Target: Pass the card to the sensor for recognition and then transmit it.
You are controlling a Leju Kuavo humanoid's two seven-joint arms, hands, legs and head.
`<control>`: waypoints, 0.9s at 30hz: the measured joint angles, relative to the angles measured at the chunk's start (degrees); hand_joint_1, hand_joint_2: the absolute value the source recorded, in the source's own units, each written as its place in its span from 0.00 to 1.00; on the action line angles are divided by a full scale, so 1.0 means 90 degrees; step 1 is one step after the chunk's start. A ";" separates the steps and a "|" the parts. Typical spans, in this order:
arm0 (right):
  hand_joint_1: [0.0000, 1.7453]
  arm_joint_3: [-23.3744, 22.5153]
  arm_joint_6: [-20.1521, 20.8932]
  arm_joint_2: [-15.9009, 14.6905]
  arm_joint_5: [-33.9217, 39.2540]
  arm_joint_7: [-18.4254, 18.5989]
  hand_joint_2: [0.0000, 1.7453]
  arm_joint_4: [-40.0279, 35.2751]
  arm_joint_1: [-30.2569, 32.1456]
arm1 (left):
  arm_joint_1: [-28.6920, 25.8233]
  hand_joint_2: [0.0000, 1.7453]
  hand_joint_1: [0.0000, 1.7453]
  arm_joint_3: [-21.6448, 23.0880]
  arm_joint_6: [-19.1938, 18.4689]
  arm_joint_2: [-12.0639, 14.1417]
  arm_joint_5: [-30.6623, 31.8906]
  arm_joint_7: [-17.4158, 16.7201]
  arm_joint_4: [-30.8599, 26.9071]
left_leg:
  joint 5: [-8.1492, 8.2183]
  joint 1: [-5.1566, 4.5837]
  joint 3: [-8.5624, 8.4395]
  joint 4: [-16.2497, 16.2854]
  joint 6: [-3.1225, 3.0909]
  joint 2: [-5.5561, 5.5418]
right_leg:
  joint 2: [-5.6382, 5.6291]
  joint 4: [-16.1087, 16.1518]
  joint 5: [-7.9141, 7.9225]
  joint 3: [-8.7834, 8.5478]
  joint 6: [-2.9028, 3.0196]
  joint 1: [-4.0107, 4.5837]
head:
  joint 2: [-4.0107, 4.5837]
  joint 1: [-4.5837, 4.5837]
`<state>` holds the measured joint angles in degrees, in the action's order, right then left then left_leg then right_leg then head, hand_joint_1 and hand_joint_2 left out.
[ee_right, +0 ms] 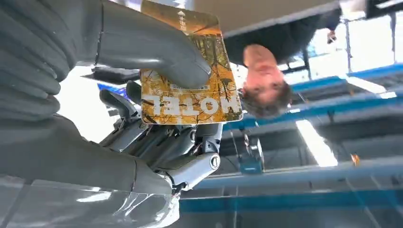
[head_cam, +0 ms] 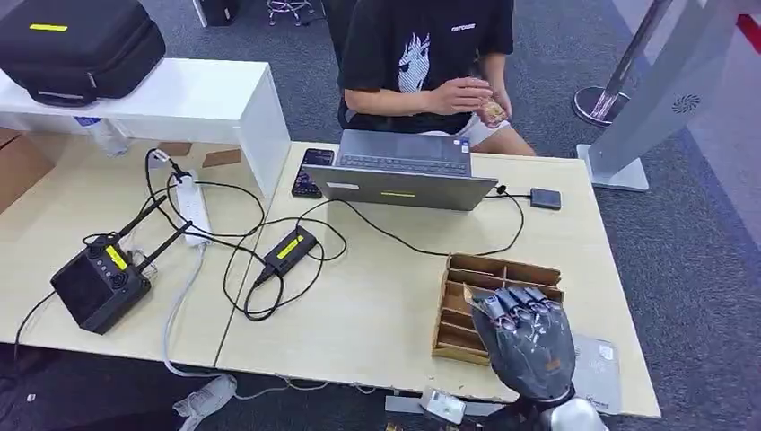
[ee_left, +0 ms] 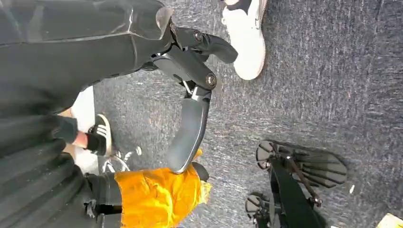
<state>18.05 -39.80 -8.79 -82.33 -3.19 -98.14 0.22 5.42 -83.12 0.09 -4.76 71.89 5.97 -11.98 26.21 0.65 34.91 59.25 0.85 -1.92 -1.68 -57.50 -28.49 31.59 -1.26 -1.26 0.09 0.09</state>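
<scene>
Orange card, printed HOTEL, sits pinched between my right hand's thumb and fingers, raised over the wooden organizer at five o'clock on the table. I judge pickup done; next comes carrying it toward the black sensor at one o'clock. From above my knuckles hide the card. My left hand hangs over carpet, fingers apart, empty.

Pale table — laptop, phone, wooden divider tray, cables
</scene>
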 joint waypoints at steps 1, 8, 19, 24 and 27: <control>1.00 0.0002 0.0005 -0.0002 0.0243 -0.0026 1.00 0.0096 -0.0217 | 0.0004 1.00 0.00 0.0031 -0.0014 0.0000 0.0031 -0.0002 0.0000 | -0.0003 0.0000 0.0000 -0.0001 0.0003 0.0002 | -0.0002 -0.0001 0.0003 -0.0001 0.0000 0.0000 | 0.0000 0.0002; 1.00 0.0073 0.0657 -0.0095 0.1878 0.0003 1.00 0.1839 -0.2781 | 0.0059 1.00 0.00 0.0281 -0.0167 0.0024 0.0330 -0.0034 0.0000 | -0.0048 0.0000 0.0009 0.0001 -0.0012 0.0018 | -0.0020 -0.0002 0.0053 0.0014 -0.0008 -0.0001 | 0.0000 0.0002; 0.99 0.0437 0.1394 -0.0007 0.3022 -0.0101 1.00 0.4153 -0.5117 | 0.0067 1.00 0.00 0.0495 -0.0282 0.0063 0.0420 -0.0034 0.0000 | -0.0063 0.0000 0.0025 0.0001 -0.0008 -0.0003 | -0.0004 -0.0002 0.0062 0.0023 -0.0010 0.0000 | 0.0000 0.0002; 0.00 0.0580 0.1903 0.0138 0.4153 -0.0482 1.00 0.4553 -0.5354 | 0.0069 1.00 0.00 0.0522 -0.0316 0.0063 0.0413 0.0007 0.0000 | -0.0062 0.0001 0.0030 0.0001 -0.0007 -0.0001 | -0.0005 -0.0002 0.0062 0.0030 -0.0010 0.0000 | 0.0000 0.0000; 0.00 0.0709 0.2320 0.0199 0.4677 -0.0734 1.00 0.4648 -0.5365 | 0.0068 1.00 0.00 0.0522 -0.0335 0.0070 0.0398 0.0012 0.0000 | -0.0062 0.0002 0.0030 0.0001 -0.0007 -0.0001 | -0.0005 -0.0003 0.0062 0.0032 -0.0010 0.0001 | 0.0000 0.0002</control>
<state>24.44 -18.92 -6.99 -40.23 -9.79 -56.30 -48.06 6.03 -78.42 -2.93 -4.13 75.47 6.08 -11.98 25.65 0.67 35.18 59.25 0.78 -1.93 -1.72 -57.52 -27.93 31.87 -1.35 -1.25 0.09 0.11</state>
